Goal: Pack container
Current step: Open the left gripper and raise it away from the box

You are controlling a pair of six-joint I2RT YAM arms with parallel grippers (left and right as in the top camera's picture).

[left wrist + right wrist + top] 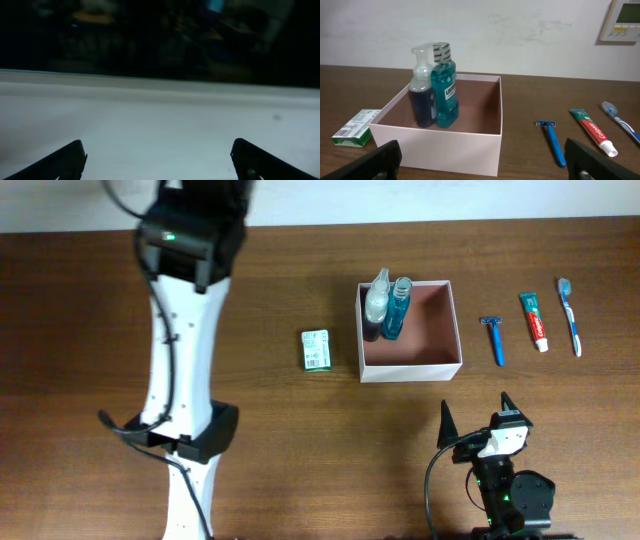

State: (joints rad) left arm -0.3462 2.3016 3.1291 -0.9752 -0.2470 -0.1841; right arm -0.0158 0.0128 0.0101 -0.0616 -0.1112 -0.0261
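Inside the container, two bottles stand against one corner; left fingers and right fingers gape empty.

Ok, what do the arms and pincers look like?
The left arm is a long white link between black joint housings, one showing a green light, with a black cable along it. The right arm is black with a green light, a white block at the wrist and a looping black cable. Both the left pincer and right pincer have black, tapering fingers.
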